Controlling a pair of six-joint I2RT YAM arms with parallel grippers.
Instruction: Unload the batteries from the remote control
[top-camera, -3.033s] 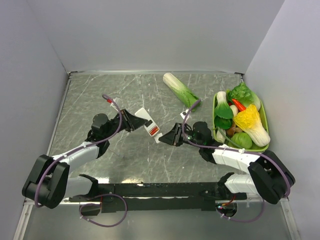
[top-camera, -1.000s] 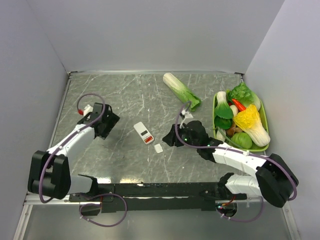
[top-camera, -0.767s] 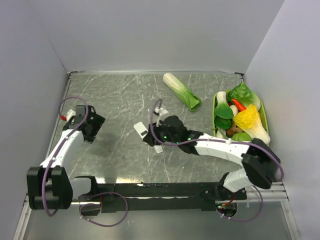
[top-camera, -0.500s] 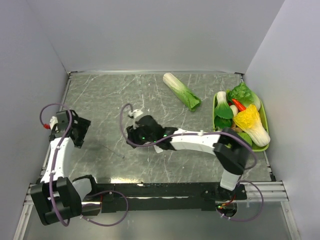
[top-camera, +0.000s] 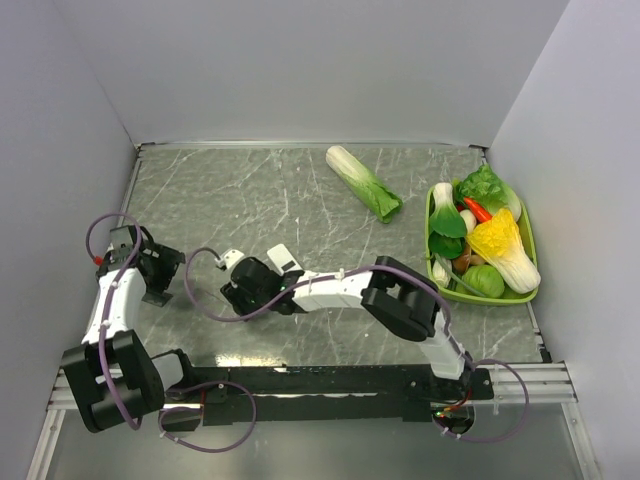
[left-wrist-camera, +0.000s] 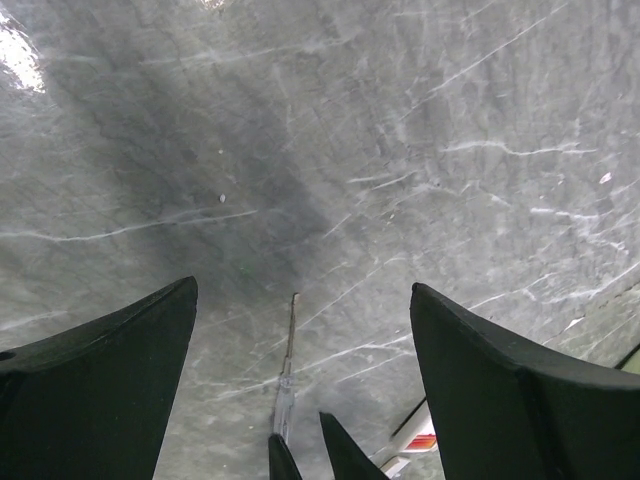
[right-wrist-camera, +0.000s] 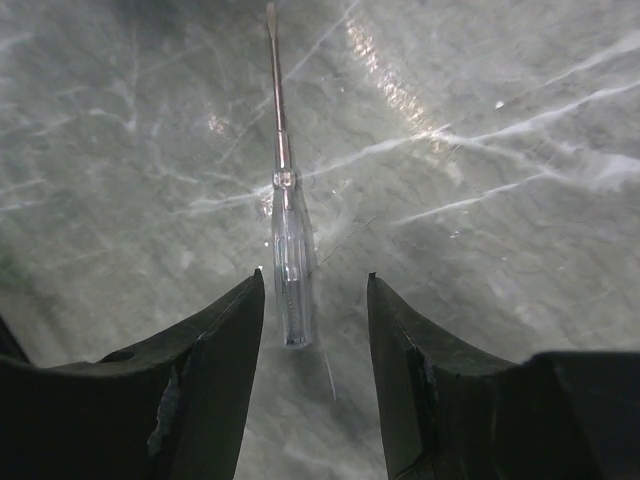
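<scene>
Half open, my right jaws straddle the slim clear-handled screwdriver (right-wrist-camera: 287, 262) beside the flat white plastic remote control (top-camera: 283, 257), left jaws wide open and empty; an off-centre close could roll the tool away.

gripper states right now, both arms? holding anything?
left gripper: open, empty.
right gripper: open; screwdriver handle shows between its fingers, not gripped.
</scene>
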